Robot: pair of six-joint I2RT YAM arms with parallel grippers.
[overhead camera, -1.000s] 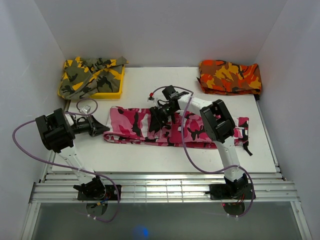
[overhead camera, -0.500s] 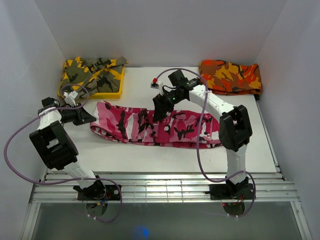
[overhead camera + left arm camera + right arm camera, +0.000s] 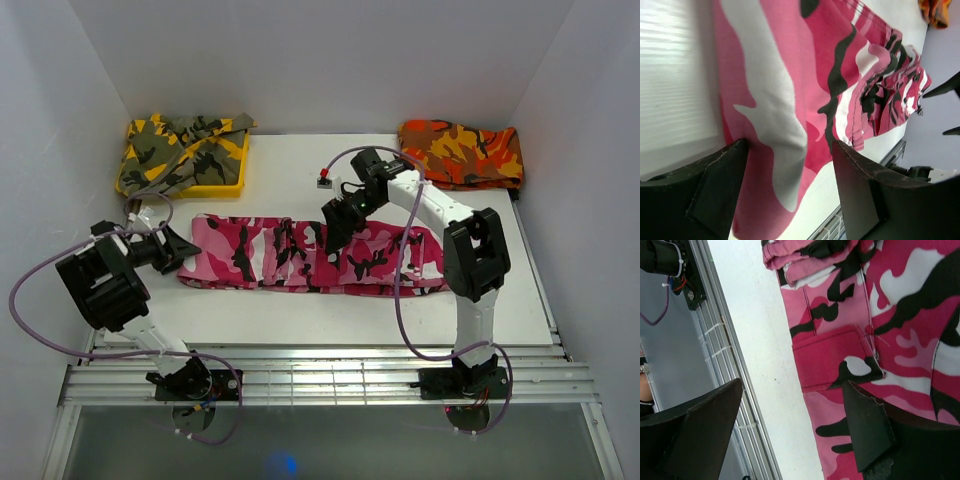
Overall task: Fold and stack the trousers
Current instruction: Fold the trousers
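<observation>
Claws wide, we see it in wrist views: left claw (image 3: 789, 146), right claw (image 3: 792, 385) over trousers (image 3: 260, 252) mid-frame; left just released.

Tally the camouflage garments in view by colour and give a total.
Pink, white and black trousers: 1
Orange-red garment: 1
Yellow-olive garment: 1
Total: 3
</observation>
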